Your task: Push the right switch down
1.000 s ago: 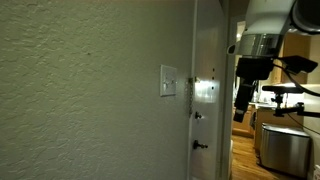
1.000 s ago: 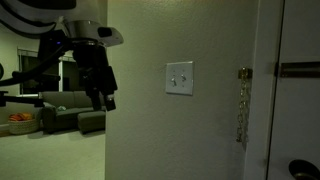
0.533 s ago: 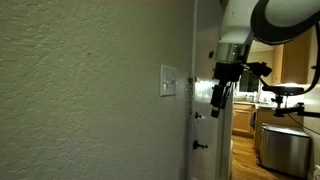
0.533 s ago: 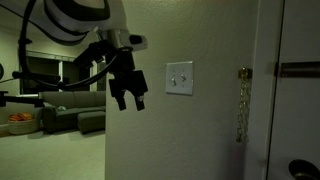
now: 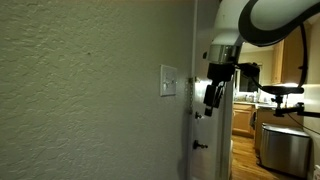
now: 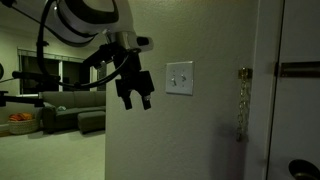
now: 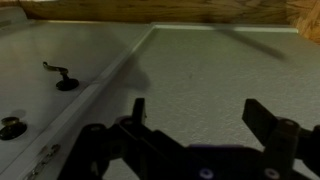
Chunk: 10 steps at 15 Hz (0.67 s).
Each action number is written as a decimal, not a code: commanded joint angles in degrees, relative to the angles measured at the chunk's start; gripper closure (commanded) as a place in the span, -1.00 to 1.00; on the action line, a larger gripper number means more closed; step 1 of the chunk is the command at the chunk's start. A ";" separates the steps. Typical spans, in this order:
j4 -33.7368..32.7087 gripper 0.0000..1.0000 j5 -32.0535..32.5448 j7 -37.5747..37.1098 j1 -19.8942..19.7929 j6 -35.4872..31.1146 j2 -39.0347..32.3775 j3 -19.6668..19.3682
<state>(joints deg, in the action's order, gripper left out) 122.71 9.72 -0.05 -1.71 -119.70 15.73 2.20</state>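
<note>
A small white wall plate sits on the textured wall, and the right switch is a tiny nub on its right half. The plate also shows edge-on in an exterior view. My gripper hangs in front of the wall, left of the plate and slightly lower, not touching it. Seen from the side, the gripper stands a short way off the wall. In the wrist view the gripper is open and empty, with dark fingertips facing bare wall. The plate is out of the wrist view.
A white door stands beside the plate with a chain latch, a knob and metal hardware, which also shows in the wrist view. A sofa and a metal bin stand in the rooms beyond.
The gripper has moved along the wall toward the switch plate and come closer to the wall. Its jaws have stayed open.
</note>
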 commanded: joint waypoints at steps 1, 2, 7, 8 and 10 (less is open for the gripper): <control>-1.11 -1.00 0.65 -0.75 0.10 -1.21 -1.74 -0.55; -2.61 -1.00 0.44 -0.71 -0.11 -1.80 -3.35 -0.88; -10.25 -1.00 -0.60 -2.11 -0.54 -4.76 -9.81 -2.25; -12.02 -1.00 -0.81 -2.37 -0.70 -5.15 -11.05 -2.60; -14.95 -1.00 -0.92 -3.25 -0.97 -5.76 -12.92 -3.21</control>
<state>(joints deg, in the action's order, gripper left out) 112.36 9.45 -1.47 -2.29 -124.39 5.81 -0.14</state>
